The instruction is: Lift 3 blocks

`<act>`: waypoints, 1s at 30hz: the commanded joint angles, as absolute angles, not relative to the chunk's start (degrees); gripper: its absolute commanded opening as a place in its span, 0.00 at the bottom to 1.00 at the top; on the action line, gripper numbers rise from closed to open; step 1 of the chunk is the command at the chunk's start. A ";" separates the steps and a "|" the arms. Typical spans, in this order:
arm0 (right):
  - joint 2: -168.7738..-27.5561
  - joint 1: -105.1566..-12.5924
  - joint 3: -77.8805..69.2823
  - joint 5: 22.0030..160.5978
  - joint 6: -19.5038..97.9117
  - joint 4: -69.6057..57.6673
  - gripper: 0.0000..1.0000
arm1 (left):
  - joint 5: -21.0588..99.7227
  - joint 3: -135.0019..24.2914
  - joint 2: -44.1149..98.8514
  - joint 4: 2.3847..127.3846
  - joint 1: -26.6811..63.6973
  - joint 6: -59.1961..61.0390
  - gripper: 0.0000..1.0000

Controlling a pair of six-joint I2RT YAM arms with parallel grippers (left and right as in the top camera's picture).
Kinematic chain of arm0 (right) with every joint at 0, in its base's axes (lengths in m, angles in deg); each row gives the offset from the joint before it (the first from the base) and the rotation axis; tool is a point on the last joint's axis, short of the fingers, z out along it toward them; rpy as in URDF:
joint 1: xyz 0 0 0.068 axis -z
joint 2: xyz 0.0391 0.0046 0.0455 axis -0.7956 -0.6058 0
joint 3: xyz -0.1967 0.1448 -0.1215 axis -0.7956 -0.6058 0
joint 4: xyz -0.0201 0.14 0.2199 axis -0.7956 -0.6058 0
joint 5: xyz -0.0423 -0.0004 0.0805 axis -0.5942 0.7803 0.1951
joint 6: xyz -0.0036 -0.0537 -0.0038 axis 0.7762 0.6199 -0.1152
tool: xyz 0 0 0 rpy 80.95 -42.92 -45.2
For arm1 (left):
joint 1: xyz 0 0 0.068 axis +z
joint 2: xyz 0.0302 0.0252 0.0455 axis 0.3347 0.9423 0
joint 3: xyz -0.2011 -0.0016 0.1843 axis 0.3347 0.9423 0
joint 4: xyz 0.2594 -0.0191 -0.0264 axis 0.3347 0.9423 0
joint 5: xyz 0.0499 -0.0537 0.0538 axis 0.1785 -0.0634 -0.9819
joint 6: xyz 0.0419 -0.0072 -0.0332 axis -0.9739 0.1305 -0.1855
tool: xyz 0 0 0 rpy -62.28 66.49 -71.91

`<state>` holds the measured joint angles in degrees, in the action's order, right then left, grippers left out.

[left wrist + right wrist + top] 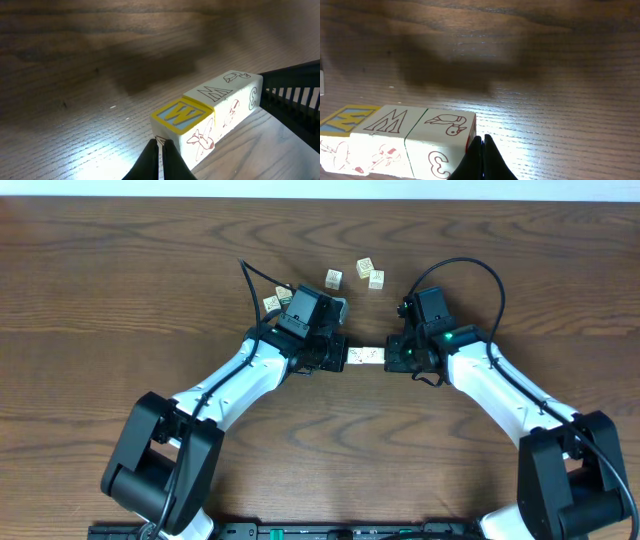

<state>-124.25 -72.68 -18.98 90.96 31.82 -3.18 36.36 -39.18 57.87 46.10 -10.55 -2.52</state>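
In the overhead view the three blocks [365, 356] sit end to end in a short row at the centre of the frame, squeezed between the two arms. The left gripper [343, 357] presses on the row's left end and the right gripper [389, 357] on its right end.

Both claws are closed with nothing inside them; they hold the row only by pushing from opposite sides.

- Left wrist view: the shut fingertips [160, 159] at the bottom centre touch the nearest block [181, 116], whose top face carries a yellow W on a yellow-framed blue ground. The middle block [215, 93] and the far block [244, 82] run off toward the right edge.
- Right wrist view: the shut fingertips [481, 159] at the bottom centre meet the end block [442, 131], marked with a bird and a red 3.

The row is clear of the table [100, 260].

A cluster of loose cubes [376, 279] lies above the row, near the top centre – two more cubes [271, 303] lie just left of the left wrist
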 commanded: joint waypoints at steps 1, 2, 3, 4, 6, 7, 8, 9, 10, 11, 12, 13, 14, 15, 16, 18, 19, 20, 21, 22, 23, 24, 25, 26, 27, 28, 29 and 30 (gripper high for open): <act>-124.82 -76.13 -17.27 101.30 32.56 -2.09 0.01 | 42.52 -39.44 59.84 44.98 -13.41 -2.67 0.07; -124.84 -76.13 -17.27 101.30 32.56 -2.09 0.01 | 42.52 -39.44 60.14 44.96 -13.44 -2.67 0.08; -124.93 -76.11 -17.27 101.28 32.56 -2.05 0.01 | 42.52 -39.44 60.43 44.96 -13.46 -2.67 0.07; -124.93 -76.11 -17.27 101.28 32.58 -1.91 0.01 | 42.52 -39.44 60.69 44.96 -13.55 -2.67 0.07; -124.93 -76.13 -17.27 101.26 32.58 -1.67 0.01 | 42.52 -39.44 61.15 44.79 -13.81 -2.67 0.07; -124.93 -76.13 -17.27 101.26 32.58 -1.59 0.01 | 42.52 -39.44 61.30 44.72 -13.98 -2.67 0.07; -124.93 -76.13 -17.27 101.15 32.58 -1.48 0.01 | 42.52 -39.44 61.48 44.57 -14.20 -2.67 0.07; -124.93 -76.13 -17.27 101.04 32.58 -1.48 0.01 | 42.52 -39.44 61.56 44.46 -14.42 -2.67 0.07; -124.97 -76.13 -17.27 100.82 32.58 -1.48 0.01 | 42.50 -39.44 61.72 44.28 -14.57 -2.67 0.07; -125.02 -76.13 -17.27 100.60 32.58 -1.50 0.01 | 42.50 -39.44 61.85 44.04 -14.70 -2.65 0.07; -125.04 -76.13 -17.29 100.49 32.58 -1.50 0.01 | 42.50 -39.44 62.02 43.89 -14.79 -2.65 0.07; -125.17 -76.13 -17.31 100.40 32.58 -1.50 0.01 | 42.52 -39.44 62.11 43.78 -14.83 -2.63 0.07; -125.19 -76.13 -17.31 100.43 32.58 -1.50 0.01 | 42.50 -39.44 62.15 43.78 -14.81 -2.65 0.07; -125.28 -76.13 -17.31 100.43 32.58 -1.50 0.01 | 42.50 -39.44 62.15 43.78 -14.81 -2.65 0.07; -125.39 -76.13 -17.31 100.43 32.58 -1.50 0.01 | 42.50 -39.44 62.15 43.72 -14.81 -2.65 0.07; -125.61 -76.13 -17.34 100.45 32.58 -1.63 0.01 | 42.50 -39.44 62.15 43.67 -14.81 -2.65 0.07; -125.85 -76.22 -17.34 100.43 32.58 -1.76 0.01 | 42.50 -39.44 62.15 43.69 -14.81 -2.65 0.07; -126.00 -76.35 -17.34 100.43 32.58 -1.91 0.01 | 42.50 -39.44 62.15 43.69 -14.81 -2.65 0.07; -126.15 -76.46 -17.36 100.43 32.58 -2.05 0.01 | 42.50 -39.44 62.15 43.69 -14.81 -2.65 0.08; -126.55 -76.55 -17.36 100.43 32.58 -2.13 0.01 | 42.50 -39.44 62.15 43.67 -14.81 -2.65 0.07; -126.79 -76.57 -17.36 100.45 32.58 -2.18 0.01 | 42.50 -39.44 62.15 43.67 -14.81 -2.65 0.07; -127.11 -76.70 -17.42 100.43 32.58 -2.16 0.01 | 42.50 -39.44 62.15 43.69 -14.81 -2.65 0.07; -127.53 -76.83 -17.49 100.45 32.58 -2.16 0.01 | 42.50 -39.44 62.15 43.69 -14.81 -2.65 0.07; -127.88 -77.00 -17.51 100.45 32.58 -2.16 0.01 | 42.48 -39.44 62.15 43.69 -14.81 -2.65 0.07; -128.43 -77.22 -17.53 100.45 32.58 -2.16 0.01 | 42.46 -39.44 62.15 43.69 -14.81 -2.67 0.07; -128.69 -77.42 -17.53 100.45 32.56 -2.11 0.01 | 42.39 -39.44 62.15 43.69 -14.81 -2.67 0.07; -128.82 -77.62 -17.53 100.40 32.58 -2.05 0.01 | 42.04 -39.44 62.15 43.72 -14.81 -2.67 0.07; -128.99 -77.75 -17.53 100.43 32.58 -1.89 0.01 | 42.00 -39.44 62.15 43.69 -14.81 -2.67 0.07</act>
<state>-128.34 -73.14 -18.98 89.54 32.28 -3.34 35.22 -38.79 61.98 45.25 -12.06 -2.35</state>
